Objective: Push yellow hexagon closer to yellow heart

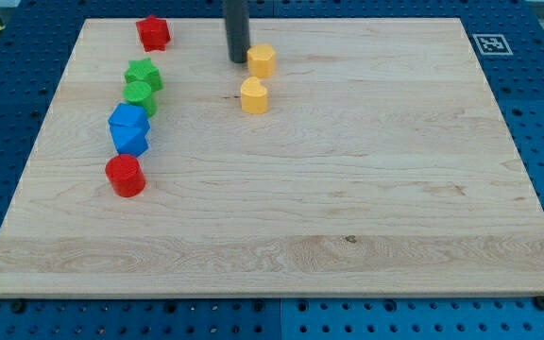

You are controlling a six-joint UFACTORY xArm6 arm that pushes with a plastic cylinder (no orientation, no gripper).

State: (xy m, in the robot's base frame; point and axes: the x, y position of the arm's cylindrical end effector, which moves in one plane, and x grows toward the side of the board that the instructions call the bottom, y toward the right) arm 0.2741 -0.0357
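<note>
The yellow hexagon lies near the view's top, a little left of centre. The yellow heart lies just below it, with a small gap between them. My tip is the lower end of a dark rod coming down from the view's top edge. It stands right beside the hexagon's left side, touching or nearly touching it, and above and left of the heart.
On the wooden board's left side stand a red star-like block, a green star block, a green round block, two blue blocks and a red cylinder.
</note>
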